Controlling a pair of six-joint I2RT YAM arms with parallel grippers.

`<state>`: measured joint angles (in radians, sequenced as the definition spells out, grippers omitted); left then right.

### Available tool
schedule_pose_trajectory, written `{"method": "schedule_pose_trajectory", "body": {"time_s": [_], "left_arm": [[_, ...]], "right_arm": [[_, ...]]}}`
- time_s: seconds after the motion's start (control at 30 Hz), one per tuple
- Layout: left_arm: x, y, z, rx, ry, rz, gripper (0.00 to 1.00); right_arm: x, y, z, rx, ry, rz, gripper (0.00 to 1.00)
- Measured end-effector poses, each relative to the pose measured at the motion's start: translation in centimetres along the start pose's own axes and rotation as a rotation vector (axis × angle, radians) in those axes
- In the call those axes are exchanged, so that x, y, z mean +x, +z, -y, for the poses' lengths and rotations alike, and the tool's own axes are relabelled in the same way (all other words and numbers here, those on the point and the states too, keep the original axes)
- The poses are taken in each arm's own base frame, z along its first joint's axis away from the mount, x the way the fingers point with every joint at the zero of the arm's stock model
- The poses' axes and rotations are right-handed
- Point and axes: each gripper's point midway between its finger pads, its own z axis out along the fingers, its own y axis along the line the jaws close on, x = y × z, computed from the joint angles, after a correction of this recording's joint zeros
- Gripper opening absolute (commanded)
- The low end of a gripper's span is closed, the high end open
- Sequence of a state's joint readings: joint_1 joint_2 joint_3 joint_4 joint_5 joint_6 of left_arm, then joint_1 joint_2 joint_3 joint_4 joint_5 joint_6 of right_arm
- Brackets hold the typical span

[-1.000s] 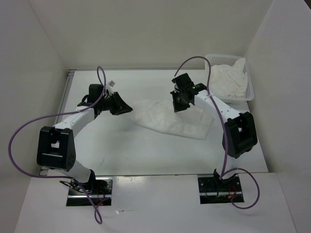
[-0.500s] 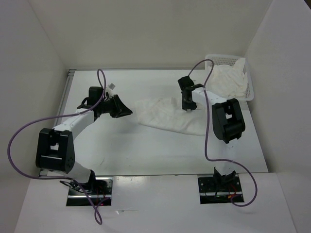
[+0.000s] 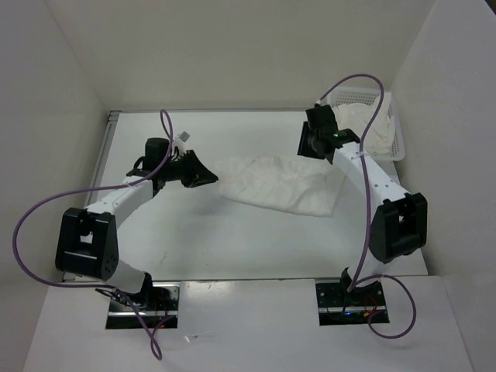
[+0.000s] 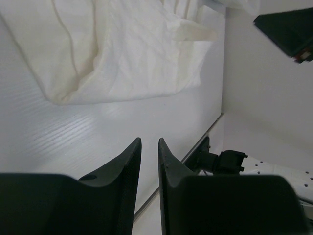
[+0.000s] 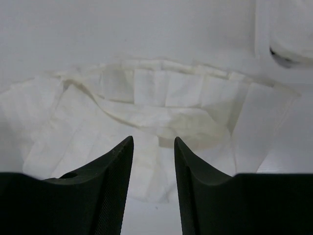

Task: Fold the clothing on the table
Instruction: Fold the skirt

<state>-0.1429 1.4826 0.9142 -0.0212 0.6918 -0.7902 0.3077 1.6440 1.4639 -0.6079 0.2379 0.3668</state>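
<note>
Left jaws: a narrow gap between the two fingers, with nothing in it.
Right jaws: spread wider, and also empty.
Left gripper: just beside the left end of the clothing. In its wrist view, bare tabletop lies between the fingertips and the cloth's edge.
Right gripper: over the far right part of the clothing, near the basket. The fingertips are well clear of the cloth.
Clothing: a thin, white, finely wrinkled piece in the middle of the table. It lies as a long, loosely doubled band that widens toward the right, with a creased edge along its far side.
Mesh basket: white, in the far right corner against the wall, well apart from the left gripper.
Cloth bundle: white and crumpled, heaped inside the basket.
</note>
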Motion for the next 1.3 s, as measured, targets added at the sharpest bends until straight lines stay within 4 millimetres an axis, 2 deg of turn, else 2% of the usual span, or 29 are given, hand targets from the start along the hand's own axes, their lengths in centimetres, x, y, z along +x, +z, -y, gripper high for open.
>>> {"method": "schedule_pose_trajectory", "body": {"time_s": [0.07,0.23,0.37,0.47,0.53,0.6,0.73,1.0,1.13,1.3], "left_arm": [[0.5,0.4,0.5,0.022,0.006,-0.019,0.18],[1.2,2.4,1.8,0.061,0.017,-0.076,0.10],[0.8,4.4,2.7,0.089,0.035,-0.110,0.07],[0.6,5.1,2.8,0.098,0.037,-0.116,0.07],[0.8,5.2,3.0,0.103,0.027,-0.123,0.07],[0.8,5.2,3.0,0.104,0.023,-0.125,0.07],[0.8,5.2,3.1,0.108,0.027,-0.124,0.07],[0.8,5.2,3.1,0.109,0.028,-0.123,0.07],[0.8,5.2,3.1,0.111,0.030,-0.121,0.07],[1.2,5.3,2.7,0.103,0.021,-0.128,0.07]], "right_arm": [[2.8,-0.5,0.3,-0.021,0.012,-0.060,0.43],[10.2,0.1,1.2,-0.043,0.036,-0.247,0.40],[13.1,1.8,1.1,-0.040,0.045,-0.339,0.37],[14.9,4.1,1.2,-0.009,0.041,-0.406,0.34],[16.2,6.3,1.3,0.017,0.039,-0.454,0.34],[16.5,7.4,1.2,0.034,0.044,-0.482,0.34],[13.8,9.4,0.3,0.031,0.066,-0.412,0.33],[13.8,9.6,-0.3,0.036,0.070,-0.403,0.33],[15.5,9.0,-2.4,0.007,0.016,-0.404,0.33],[19.3,6.3,-8.2,-0.107,-0.074,-0.401,0.33]]}}
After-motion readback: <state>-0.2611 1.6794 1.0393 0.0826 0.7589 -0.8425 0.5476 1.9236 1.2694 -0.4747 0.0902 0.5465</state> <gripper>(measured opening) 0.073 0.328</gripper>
